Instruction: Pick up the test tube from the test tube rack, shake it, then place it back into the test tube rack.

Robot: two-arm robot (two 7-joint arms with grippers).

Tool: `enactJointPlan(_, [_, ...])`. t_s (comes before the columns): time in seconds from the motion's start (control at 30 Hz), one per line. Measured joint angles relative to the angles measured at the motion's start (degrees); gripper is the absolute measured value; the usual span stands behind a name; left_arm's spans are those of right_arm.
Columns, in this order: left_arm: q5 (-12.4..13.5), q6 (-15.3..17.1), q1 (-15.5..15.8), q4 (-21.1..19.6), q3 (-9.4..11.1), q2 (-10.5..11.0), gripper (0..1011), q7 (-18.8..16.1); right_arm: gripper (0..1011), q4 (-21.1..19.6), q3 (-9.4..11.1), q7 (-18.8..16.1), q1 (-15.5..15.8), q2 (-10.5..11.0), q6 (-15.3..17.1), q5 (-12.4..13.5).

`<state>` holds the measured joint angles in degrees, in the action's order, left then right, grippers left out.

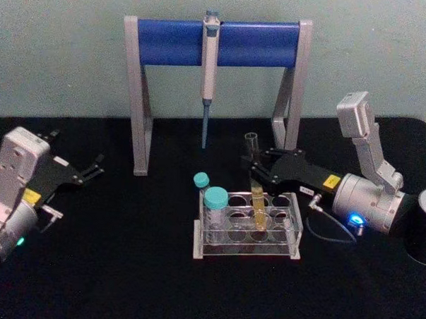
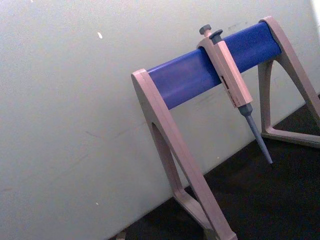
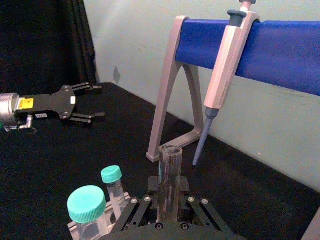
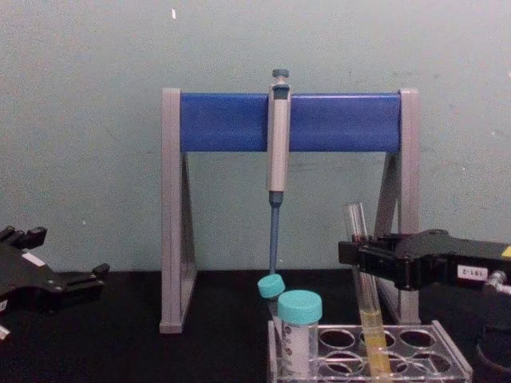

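Right hand [image 1: 255, 168]: pinching the test tube [image 4: 366, 311] just above the test tube rack [image 1: 292, 237], black fingers pressed to the glass on either side, arm reaching in low from the robot's right.
Test tube: round bottom seated in a hole near the rack's middle.
Long axis: near upright, open mouth leaning a little toward the robot's left.
Coming move: likely a lift along that axis until the bottom clears the top plate.
Left hand [image 1: 75, 152]: fingers spread, idle low over the desk [image 1: 123, 268], well apart from the rack. The right arm is the nearer.
Materials: slim clear glass, capless, with yellow liquid in its lower part. The rack is clear plastic with round holes.
Neighbours: two teal-capped vials [image 1: 215, 198] stand at the rack's left end, near the tube.
Behind: a pipette [image 1: 209, 67] hangs on the grey-and-blue stand [image 1: 169, 41].
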<state>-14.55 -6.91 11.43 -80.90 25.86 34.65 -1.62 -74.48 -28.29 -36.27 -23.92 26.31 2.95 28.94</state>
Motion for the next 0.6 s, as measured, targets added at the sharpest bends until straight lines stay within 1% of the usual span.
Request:
enactJointPlan(0.4, [0.0, 0.0, 0.0, 0.0, 0.0, 0.0, 1001, 0.0, 232, -0.09, -0.06, -0.11, 0.06, 0.17, -0.31, 0.0])
enactJointPlan(0.6, [0.0, 0.0, 0.0, 0.0, 0.0, 0.0, 1001, 0.0, 232, -0.61, 0.21, -1.11, 0.38, 0.65, -0.93, 1.3])
